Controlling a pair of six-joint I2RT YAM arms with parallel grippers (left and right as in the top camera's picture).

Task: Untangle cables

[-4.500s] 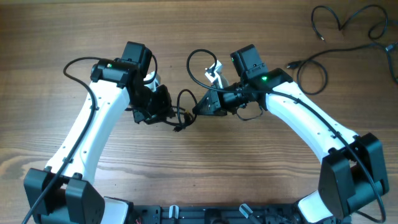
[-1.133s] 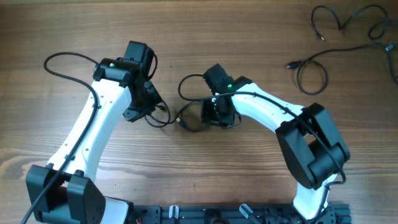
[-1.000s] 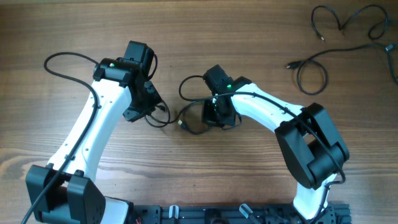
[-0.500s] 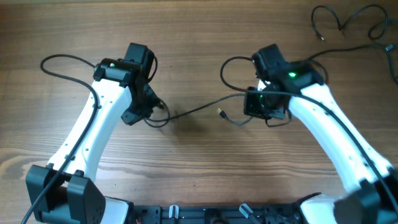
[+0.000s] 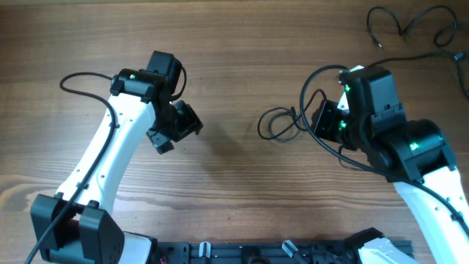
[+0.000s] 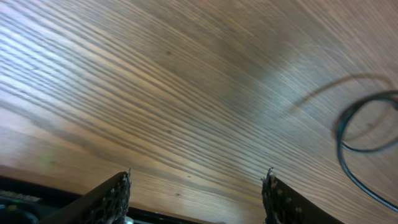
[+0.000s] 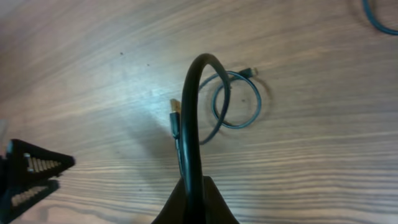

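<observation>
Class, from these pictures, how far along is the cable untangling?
Done: two cables lie spread out at the far right. In hand: the right gripper is shut on a third cable, its free end coiled. Left: straightening that coil; the left gripper is open and empty.

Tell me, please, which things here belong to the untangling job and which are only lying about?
Job: looped cable in the shut right hand; open left hand; curled cable; wavy cable at the far right.
Not the job: the arms' own thick wiring; the wooden table.
</observation>
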